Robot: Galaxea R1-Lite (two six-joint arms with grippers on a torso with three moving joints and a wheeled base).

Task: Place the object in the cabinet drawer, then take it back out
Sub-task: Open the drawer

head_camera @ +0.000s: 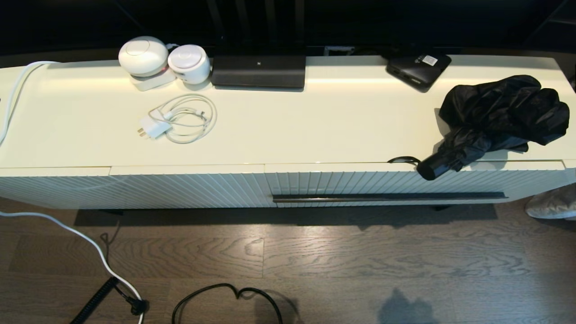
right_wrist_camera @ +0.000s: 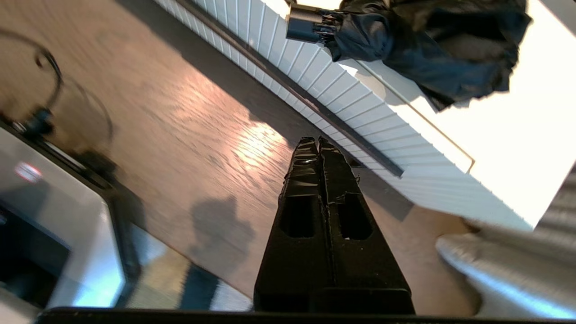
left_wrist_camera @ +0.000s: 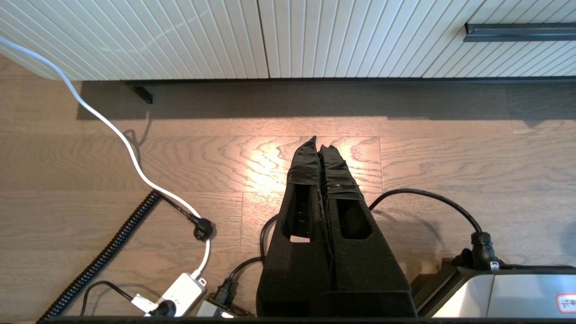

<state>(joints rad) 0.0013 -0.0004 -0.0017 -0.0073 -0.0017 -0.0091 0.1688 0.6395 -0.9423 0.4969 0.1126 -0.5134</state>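
Nearest, 2 black grippers, left (left_wrist_camera: 318, 143) and right (right_wrist_camera: 318, 142), hover over grained wood floor, fingers pressed together, holding nothing. Beyond, 1 ribbed glossy drawer (head_camera: 405, 182) sits closed. On the cabinet top (head_camera: 288, 121) lies 1 crumpled umbrella (head_camera: 495, 117), its stubby handle overhanging the edge.

The left gripper (left_wrist_camera: 318, 145) hangs low and points down toward the floor, its two black fingers (left_wrist_camera: 302, 166) pressed flat together. The right gripper (right_wrist_camera: 317, 143) is raised and tilted, aimed out over the floor, its jaws likewise closed with nothing between them.
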